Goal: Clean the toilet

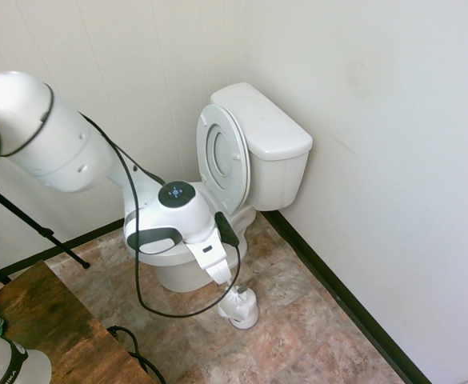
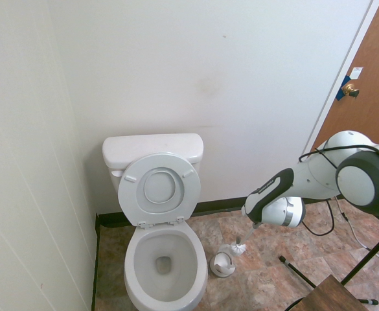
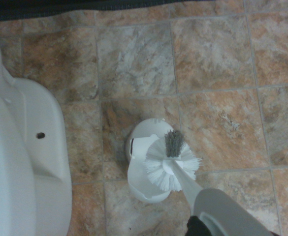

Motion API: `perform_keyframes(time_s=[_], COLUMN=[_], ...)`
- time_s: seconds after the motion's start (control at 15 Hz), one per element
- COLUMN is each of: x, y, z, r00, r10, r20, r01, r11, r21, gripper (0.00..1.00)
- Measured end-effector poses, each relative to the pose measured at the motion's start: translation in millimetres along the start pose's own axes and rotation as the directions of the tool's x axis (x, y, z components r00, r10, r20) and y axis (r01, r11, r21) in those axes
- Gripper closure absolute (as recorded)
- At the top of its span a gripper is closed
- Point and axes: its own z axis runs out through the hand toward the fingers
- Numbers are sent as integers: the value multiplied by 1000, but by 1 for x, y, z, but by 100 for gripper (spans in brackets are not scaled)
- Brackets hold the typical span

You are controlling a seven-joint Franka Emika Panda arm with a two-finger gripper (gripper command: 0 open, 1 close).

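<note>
Your gripper [image 2: 254,224] is clamped on the handle of the brush [image 2: 239,248], with the white bristle head hanging just above the holder [image 2: 222,264] and clear of it. The holder stands on the tiled floor [image 2: 267,272] just beside the base of the toilet [image 2: 160,259], on the side nearer the door [image 2: 364,97]. The toilet sits in the corner against the back wall, seat and lid raised against the tank and the bowl open.

A glossy white arm [image 1: 50,144] of rounded segments carries dark grey joint bands and a looping black cable [image 1: 138,272].
</note>
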Motion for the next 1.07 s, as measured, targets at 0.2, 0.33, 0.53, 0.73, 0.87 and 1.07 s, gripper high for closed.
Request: perform_keyframes(time_s=[0.2, 0.33, 0.53, 0.73, 0.87, 1.07], x=[-17, -32, -68, -119, -160, -205], y=[-32, -52, -81, -95, -83, -56], z=[-42, -72, -111, -156, -185, -215], r00=[999, 997, 992, 980, 975, 968], r10=[-23, -37, -74, -131, -168, -202], r20=[-39, -66, -99, -147, -146, -148], r01=[23, 38, 78, 142, 182, 220], r11=[1000, 999, 996, 988, 979, 969], r21=[5, 21, 38, 67, 88, 112], gripper=[100, 100, 100, 100, 100, 100])
